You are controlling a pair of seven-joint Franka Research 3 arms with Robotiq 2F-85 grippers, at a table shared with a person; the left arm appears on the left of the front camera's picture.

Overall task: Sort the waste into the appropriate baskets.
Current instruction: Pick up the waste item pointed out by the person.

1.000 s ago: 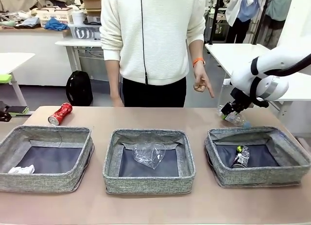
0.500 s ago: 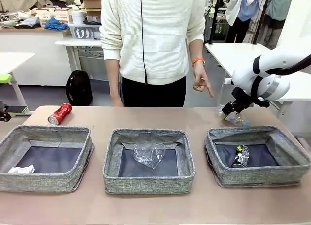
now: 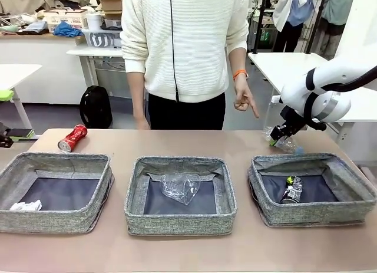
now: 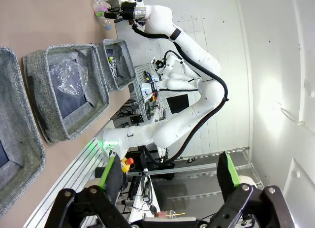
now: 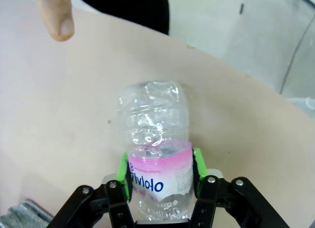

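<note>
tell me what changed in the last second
The right gripper closed on the clear bottle at its pink label; the bottle has not left its spot behind the right basket. Unchanged: red can on the table, clear cup in the middle basket, paper ball in the left basket, dark can in the right, left gripper open.

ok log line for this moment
right gripper: shut on clear bottle, beyond right basket | left gripper: open, empty | crushed red can: on table, unsorted
</note>
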